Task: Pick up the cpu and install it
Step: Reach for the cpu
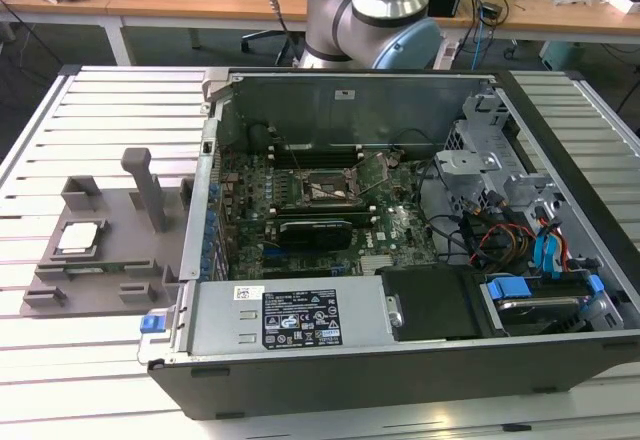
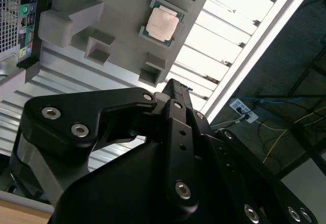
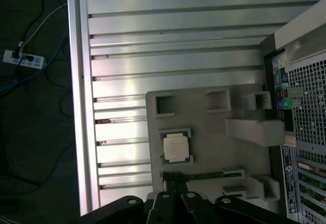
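cpu [image 1: 80,237]: flat in tray [image 1: 115,250] on bench [image 1: 100,110], 9 o'clock of case [image 1: 400,360] in exterior view | end effector [image 3: 174,177]: tips together, empty, cpu near ahead, apart

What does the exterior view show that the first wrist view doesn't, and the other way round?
Exterior view: the open computer case's inside, with the motherboard socket, and the robot arm behind it. First wrist view: the hand, the case's back panel, a power strip on the floor. Both: the cpu lying in the grey tray.
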Available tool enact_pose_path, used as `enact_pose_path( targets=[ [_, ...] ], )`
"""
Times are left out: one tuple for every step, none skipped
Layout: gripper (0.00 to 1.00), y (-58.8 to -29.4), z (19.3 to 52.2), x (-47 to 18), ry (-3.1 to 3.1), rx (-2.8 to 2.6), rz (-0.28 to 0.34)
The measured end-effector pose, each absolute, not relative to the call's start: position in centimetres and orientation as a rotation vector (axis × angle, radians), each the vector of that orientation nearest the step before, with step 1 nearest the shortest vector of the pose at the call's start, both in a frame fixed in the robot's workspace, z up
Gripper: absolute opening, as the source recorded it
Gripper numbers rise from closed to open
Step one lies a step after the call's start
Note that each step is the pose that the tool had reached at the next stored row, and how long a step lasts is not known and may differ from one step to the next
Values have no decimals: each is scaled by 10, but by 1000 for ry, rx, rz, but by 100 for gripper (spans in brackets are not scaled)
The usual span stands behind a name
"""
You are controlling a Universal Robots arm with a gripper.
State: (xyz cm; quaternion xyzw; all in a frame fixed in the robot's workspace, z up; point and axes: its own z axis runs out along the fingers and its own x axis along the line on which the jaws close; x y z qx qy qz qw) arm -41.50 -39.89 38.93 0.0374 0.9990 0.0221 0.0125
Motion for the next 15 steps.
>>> enact_pose_path(
  targets=[
    [11, -399, 389, -416, 3114, 117, 69],
    [11, -399, 389, -418, 3114, 117, 69],
    [11, -399, 389, -419, 3114, 117, 69],
    [11, -399, 389, -421, 3114, 117, 69],
    [11, -399, 389, -422, 3114, 117, 69],
    [11, -399, 389, -424, 3114, 117, 69],
    [11, -399, 389, -425, 3114, 117, 69],
    [11, -399, 389, -426, 3114, 117, 69],
    [11, -399, 389, -428, 3114, 117, 69],
    [11, -399, 389, -429, 3114, 117, 69],
    [11, -399, 389, -430, 3114, 117, 69],
    [11, -399, 389, -433, 3114, 117, 69],
    [11, -399, 389, -434, 3114, 117, 69],
    [11, -399, 389, -436, 3114, 117, 69],
    [11, -399, 389, -437, 3114, 117, 69]
  ],
)
